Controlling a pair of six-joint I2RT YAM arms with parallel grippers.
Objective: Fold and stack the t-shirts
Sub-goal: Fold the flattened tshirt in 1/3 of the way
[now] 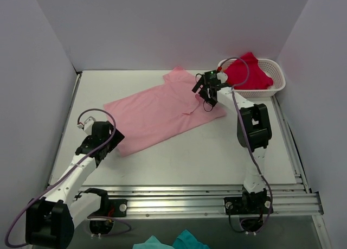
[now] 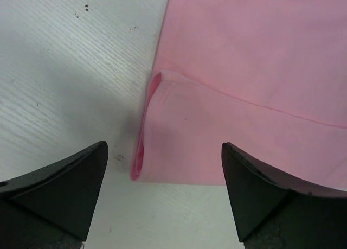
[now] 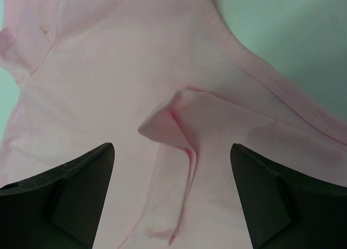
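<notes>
I see the pink t-shirt [image 1: 162, 114] spread on the table [image 1: 179, 157]. Its long axis runs from my left gripper [image 2: 164, 147], above the hem corner, to my right gripper [image 3: 171, 151], above a raised fold near the collar. Both are open and empty. The crimson t-shirt [image 1: 250, 70] waits in the basket [image 1: 277, 81].

No text, label, brand, number or sign can be read in any view.
</notes>
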